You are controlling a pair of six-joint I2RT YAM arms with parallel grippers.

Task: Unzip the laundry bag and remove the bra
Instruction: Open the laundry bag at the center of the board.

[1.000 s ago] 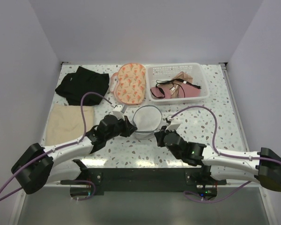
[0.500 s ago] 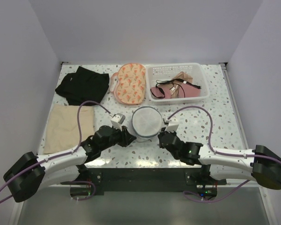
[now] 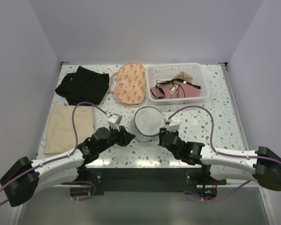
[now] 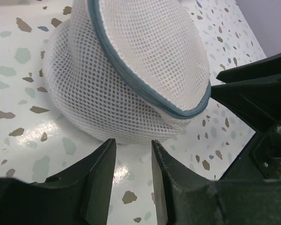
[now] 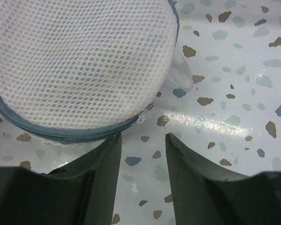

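From above, the white slotted basket (image 3: 200, 79) at the upper right of the worktop (image 3: 225, 126) holds a tangle of pink and beige garments (image 3: 174, 88) with dark straps. The round mesh laundry bag (image 3: 147, 121) sits at the middle, near the front edge, with the left fingers (image 3: 126, 137) just to its lower left and the right fingers (image 3: 162, 135) just to its lower right; how far each pair is parted is too small to tell here. In the left wrist view the bag (image 4: 131, 79) fills the upper middle, its grey-blue zip (image 4: 131, 79) running closed round the rim, and the left fingers (image 4: 99, 176) stand narrowly apart with nothing between them, just short of the mesh. The frame's top cuts off the bag's far side. In the right wrist view the right fingers (image 5: 105, 171) stand wider, also holding nothing, and the bag (image 5: 79, 56) is cut off at the upper left. Only a dim shade shows through its mesh.
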